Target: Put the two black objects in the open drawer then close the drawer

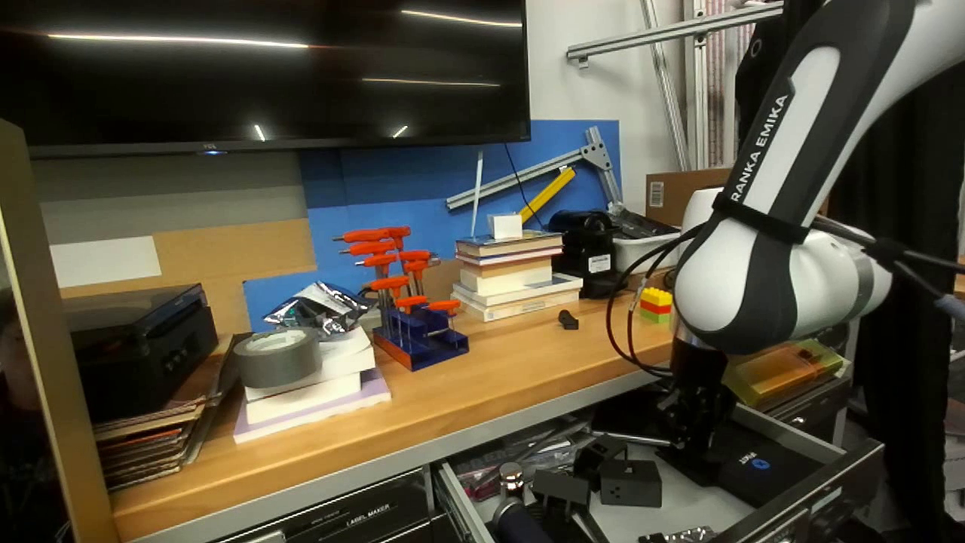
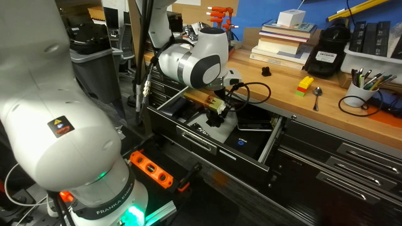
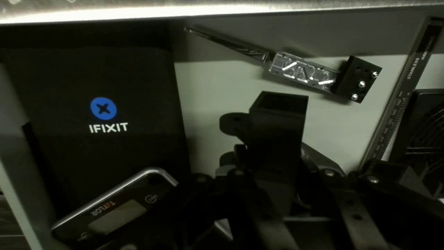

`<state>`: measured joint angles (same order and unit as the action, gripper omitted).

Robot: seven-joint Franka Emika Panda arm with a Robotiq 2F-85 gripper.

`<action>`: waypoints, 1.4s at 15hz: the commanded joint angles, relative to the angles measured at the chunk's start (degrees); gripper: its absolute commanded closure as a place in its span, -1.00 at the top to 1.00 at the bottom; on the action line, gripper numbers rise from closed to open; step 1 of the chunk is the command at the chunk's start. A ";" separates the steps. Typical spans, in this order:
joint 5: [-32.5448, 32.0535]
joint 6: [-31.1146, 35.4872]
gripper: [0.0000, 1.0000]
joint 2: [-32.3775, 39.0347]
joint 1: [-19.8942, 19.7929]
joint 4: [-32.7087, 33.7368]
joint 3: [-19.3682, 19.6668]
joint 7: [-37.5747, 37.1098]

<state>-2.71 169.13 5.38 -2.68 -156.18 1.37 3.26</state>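
Observation:
The open drawer [image 2: 241, 161] is dark with a silvery front strip; its front also shows in an exterior view [image 1: 818, 483]. My gripper [image 3: 274, 158] is shut on a black block [image 3: 277, 128] with rounded side tabs, seen in the wrist view. The gripper is low over the drawer in both exterior views [image 1: 690, 441] [image 2: 215, 118]. I cannot tell whether the block touches the drawer floor. Another small black object [image 1: 568, 320] stands on the wooden tabletop, apart from the gripper; it also shows in an exterior view [image 2: 266, 72].
The drawer holds an iFixit box [image 3: 104, 149], a Taylor scale [image 3: 118, 215], a clear-handled tool [image 3: 305, 71], a steel ruler [image 3: 402, 93] and black blocks [image 1: 631, 483]. Books [image 1: 513, 283], toy bricks [image 2: 304, 84] and a spoon [image 2: 316, 99] are on the table.

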 commanded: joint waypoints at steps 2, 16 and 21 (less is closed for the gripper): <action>-4.52 4.76 -0.69 1.83 1.13 -0.51 2.41 -2.36; -11.85 4.10 1.00 5.69 8.91 2.21 12.78 -8.65; -18.30 -4.28 1.00 0.18 12.92 6.63 16.52 -14.10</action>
<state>-16.77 171.26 10.52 8.37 -152.03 16.38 -6.90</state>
